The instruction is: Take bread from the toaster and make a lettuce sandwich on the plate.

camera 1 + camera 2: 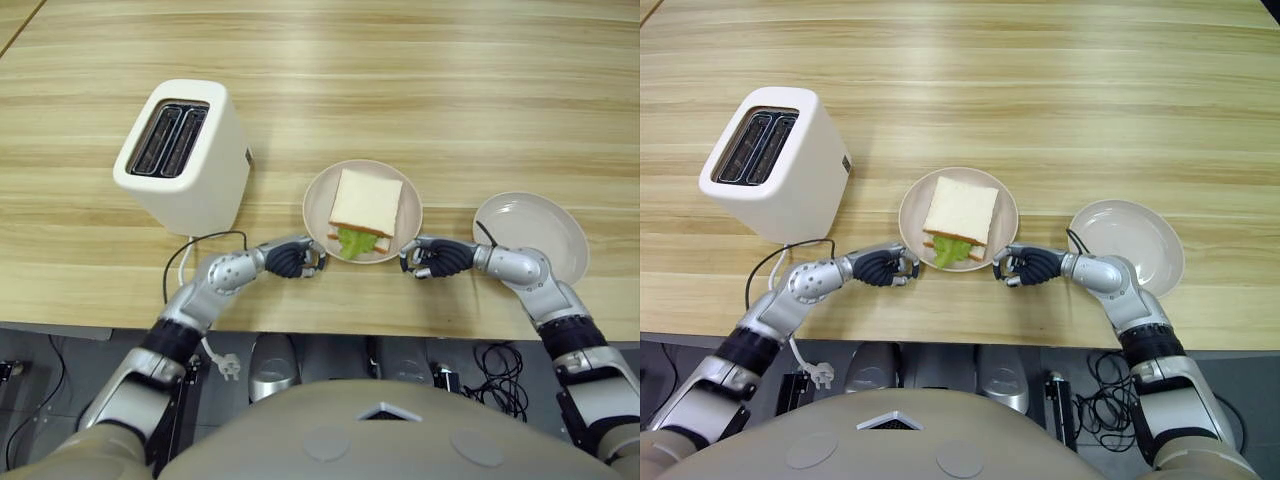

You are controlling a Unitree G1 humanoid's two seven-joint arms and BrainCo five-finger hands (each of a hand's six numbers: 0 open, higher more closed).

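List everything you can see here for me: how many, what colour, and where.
table: one, light wood, under everything.
toaster: one, cream, left on the table, slots facing up.
cord: one, black, looping off my left arm.
plate: one, pale beige, middle, near the front edge.
sandwich: one, white bread, on that plate.
lettuce: one visible piece, green, poking out of the sandwich's near side.
empty plate: one, pale, right of the sandwich's plate.
left hand: one, dark fingers curled, by the plate's near left rim.
right hand: one, dark fingers curled, by its near right rim.
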